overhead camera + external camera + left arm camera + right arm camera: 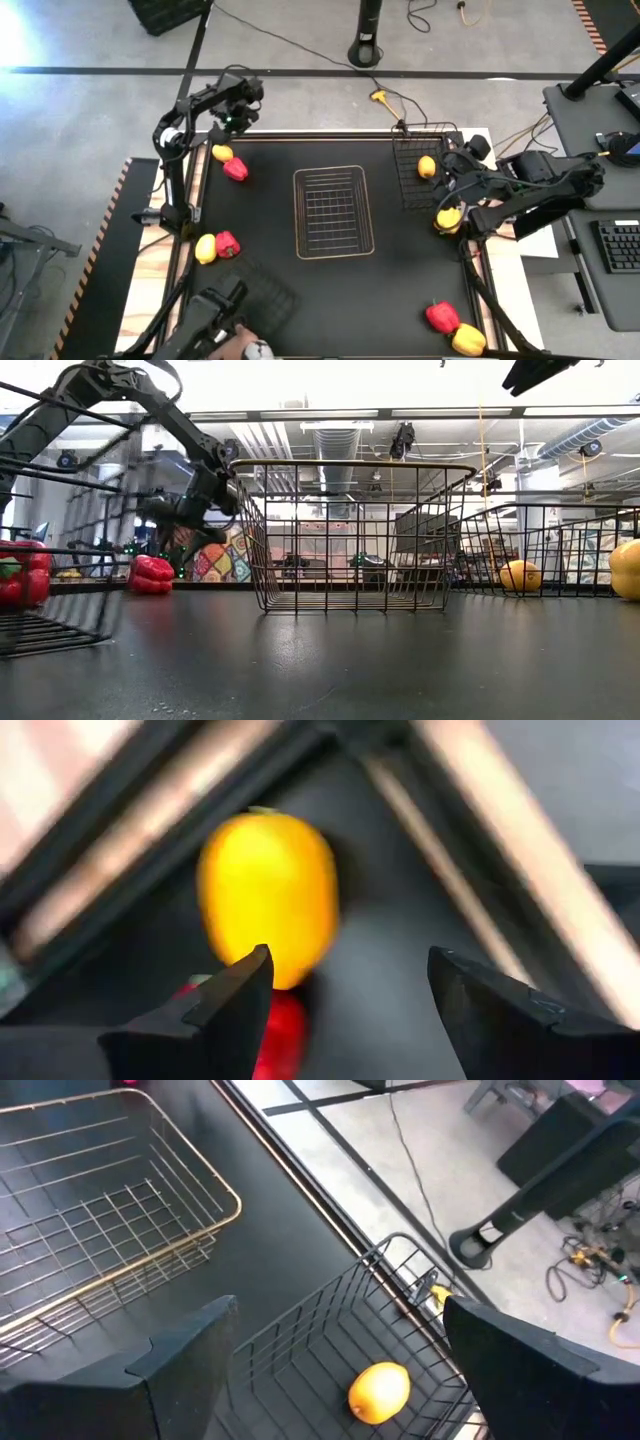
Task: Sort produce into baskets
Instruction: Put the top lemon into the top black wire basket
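My left gripper (232, 122) (350, 955) is open above the table's far left corner. It hangs over a yellow lemon (266, 895) (222, 153) that lies on the black mat beside a red pepper (236, 169) (152, 573). My right gripper (447, 180) (338, 1305) is open and empty over the black wire basket (412, 190) at the far right. That basket holds one lemon (380, 1392) (427, 166). A yellow fruit (448, 218) lies on the table just under my right arm. A paler wire basket (333, 211) stands mid-table.
A yellow pepper (205, 248) and a red pepper (228, 244) lie at the left. A red pepper (441, 316) and a yellow one (468, 340) lie near the right. A second black basket (258, 295) sits near the left, with what may be a hand (250, 350) at the near edge.
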